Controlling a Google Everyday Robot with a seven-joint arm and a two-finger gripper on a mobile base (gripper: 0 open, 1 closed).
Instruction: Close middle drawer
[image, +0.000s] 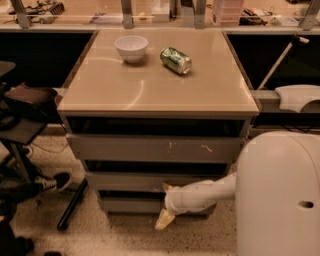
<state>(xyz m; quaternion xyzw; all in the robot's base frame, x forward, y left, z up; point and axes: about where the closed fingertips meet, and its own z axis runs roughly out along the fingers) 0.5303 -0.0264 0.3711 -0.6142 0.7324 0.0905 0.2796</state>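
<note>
The middle drawer (125, 181) is the plain grey front second from the top of the cabinet. It sticks out only slightly, with a dark gap above it. My gripper (165, 204) is low in front of the cabinet on a white forearm (210, 192) that comes in from the right. It is open: its upper fingertip (167, 188) is at the middle drawer's front panel and its lower fingertip (164, 220) hangs in front of the bottom drawer (130, 205). It holds nothing.
The top drawer front (155, 148) has whitish scratch marks. A white bowl (131, 47) and a green can (176, 60) lying on its side are on the cabinet top (150, 90). An office chair base (70, 210) and a shoe (50, 182) are at the left. My white body (280, 195) fills the lower right.
</note>
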